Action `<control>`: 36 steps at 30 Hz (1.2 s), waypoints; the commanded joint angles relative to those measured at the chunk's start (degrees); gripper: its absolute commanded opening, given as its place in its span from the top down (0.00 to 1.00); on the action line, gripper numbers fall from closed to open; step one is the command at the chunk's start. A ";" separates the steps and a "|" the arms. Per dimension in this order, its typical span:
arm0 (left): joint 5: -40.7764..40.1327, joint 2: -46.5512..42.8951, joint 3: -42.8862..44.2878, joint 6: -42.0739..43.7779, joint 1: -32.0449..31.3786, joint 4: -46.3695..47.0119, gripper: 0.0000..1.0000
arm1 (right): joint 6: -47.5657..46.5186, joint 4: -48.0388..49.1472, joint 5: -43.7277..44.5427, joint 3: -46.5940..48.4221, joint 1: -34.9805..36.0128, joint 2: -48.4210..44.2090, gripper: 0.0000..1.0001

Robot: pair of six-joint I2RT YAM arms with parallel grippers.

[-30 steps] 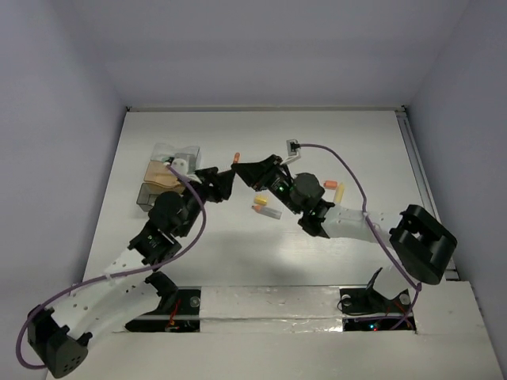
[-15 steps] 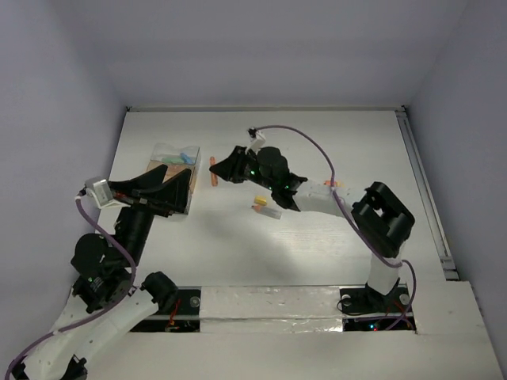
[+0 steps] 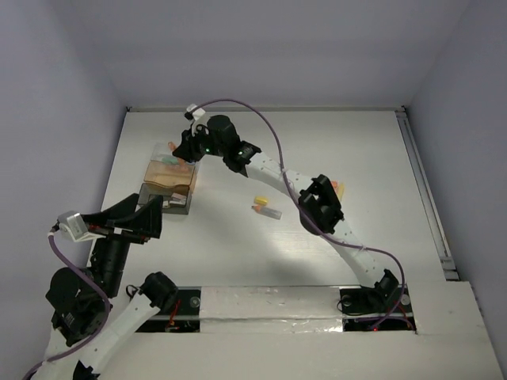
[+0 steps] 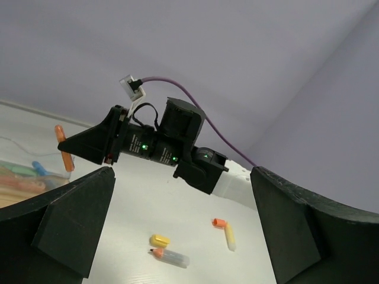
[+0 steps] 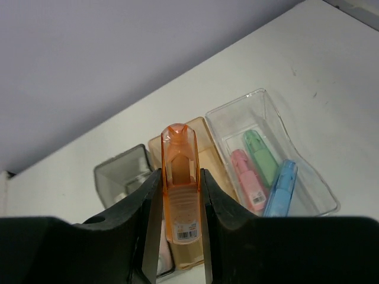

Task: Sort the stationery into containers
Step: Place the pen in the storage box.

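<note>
My right gripper (image 5: 180, 177) is shut on an upright orange highlighter (image 5: 180, 195), hanging over the containers (image 3: 168, 180) at the far left. The clear box (image 5: 296, 160) holds a pink (image 5: 249, 180), a green (image 5: 260, 155) and a blue highlighter (image 5: 282, 186). Beside it are a tan compartment (image 5: 210, 155) and a grey one (image 5: 118, 171). My left gripper (image 3: 154, 218) stands open and empty, near of the containers. On the table lie a yellow cap (image 4: 159, 239), a grey marker with an orange tip (image 4: 170, 257), an orange cap (image 4: 219, 222) and a yellow highlighter (image 4: 230, 237).
The right arm (image 3: 273, 170) stretches across the table's middle, its purple cable (image 3: 238, 107) looping above. A metal rail (image 3: 424, 186) runs along the table's right edge. The walls stand close behind and on both sides.
The right gripper carried the orange highlighter left from the table's middle to above the containers. The left gripper opened and drew back toward the near left.
</note>
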 commanded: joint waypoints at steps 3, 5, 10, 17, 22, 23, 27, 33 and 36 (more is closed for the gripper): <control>-2.45 -2.46 -2.13 1.48 -0.06 0.23 0.01 | -11.97 -3.76 -0.44 10.02 -0.50 5.72 1.00; -2.01 -2.37 -2.48 1.22 -0.06 -0.03 0.01 | -12.51 -0.59 0.18 10.10 -1.03 7.03 1.00; -0.86 -1.84 -2.57 1.57 -0.06 0.23 0.01 | -12.95 3.53 2.99 11.51 -1.03 10.02 1.00; -0.60 -2.37 -2.74 1.66 -0.06 0.49 0.01 | -14.71 7.93 8.62 13.26 -1.55 14.15 1.00; -0.42 -2.19 -2.66 1.83 -0.06 0.67 0.01 | -13.74 11.36 11.26 13.88 -1.55 16.26 1.00; -0.42 -2.11 -2.83 2.01 -0.06 0.67 0.01 | -13.74 11.45 11.35 14.05 -1.55 16.44 1.00; -0.34 -1.93 -2.75 2.27 -0.06 0.67 0.01 | -13.91 11.45 10.74 13.53 -1.55 16.27 0.96; -0.42 -1.66 -2.74 2.45 -0.06 1.02 0.01 | -14.00 13.90 8.45 6.86 -1.55 12.32 0.56; -0.60 -1.58 -2.75 2.45 -0.06 0.93 0.01 | -13.74 14.79 8.18 5.01 -1.55 10.30 0.46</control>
